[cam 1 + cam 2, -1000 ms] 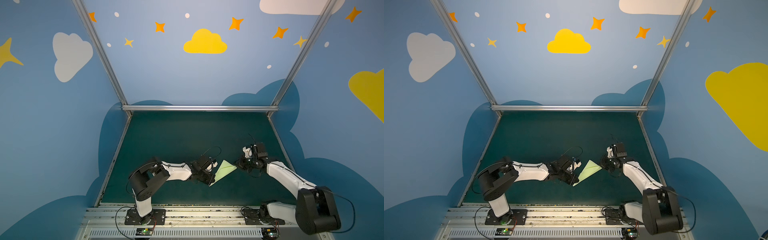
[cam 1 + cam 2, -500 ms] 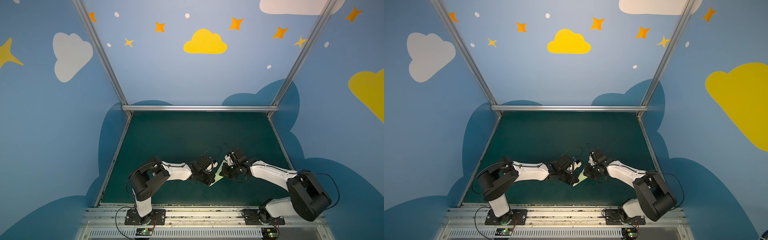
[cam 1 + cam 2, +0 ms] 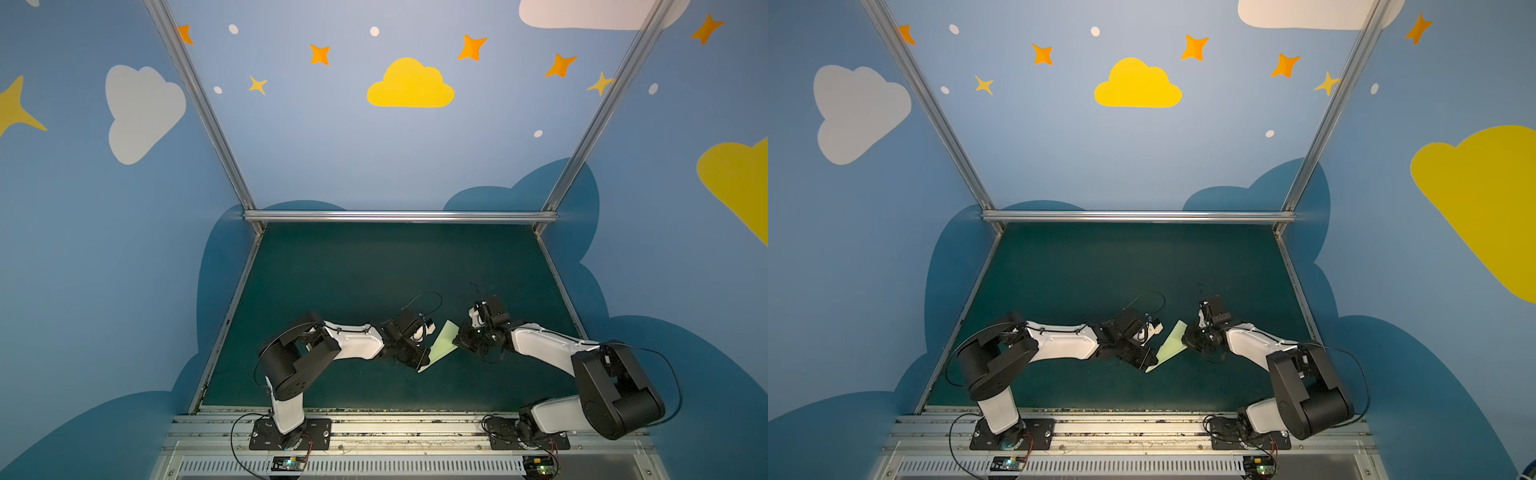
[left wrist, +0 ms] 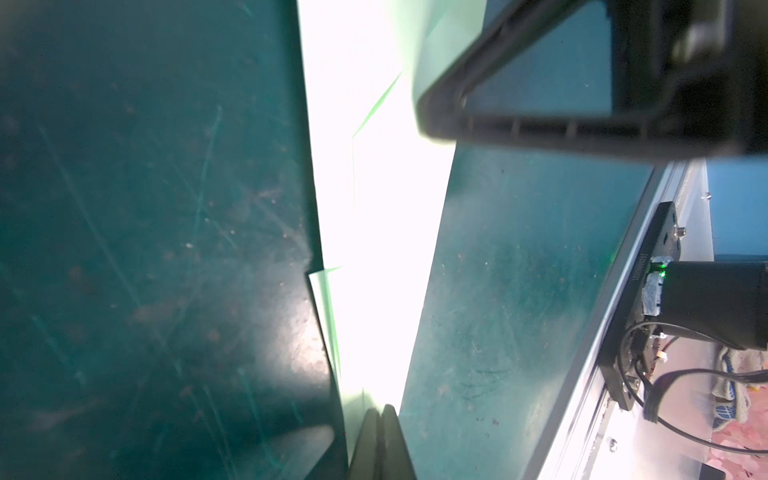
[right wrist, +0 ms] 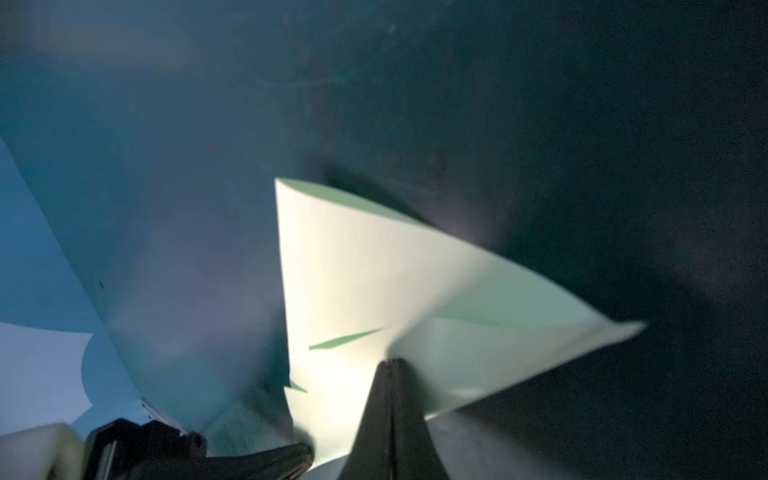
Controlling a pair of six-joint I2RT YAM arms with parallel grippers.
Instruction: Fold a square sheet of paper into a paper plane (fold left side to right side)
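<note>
Dark green mat (image 3: 374,270) under blue cloud walls (image 3: 332,158) — the paper plane (image 3: 441,348) lies in its front half, between both arms. Left gripper (image 4: 379,414), fingers pressed together, sits at the pointed end; right gripper (image 5: 392,368) (likewise clenched) is at the wide end.

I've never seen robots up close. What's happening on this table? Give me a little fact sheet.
Surface: dark green mat
Object: pale green paper plane, folded to a slim wedge, lying between the two arms
Left gripper: shut, tips at the paper's narrow end
Right gripper: shut, tips at the paper's wide end
Pinching or only pressing: cannot tell
</note>
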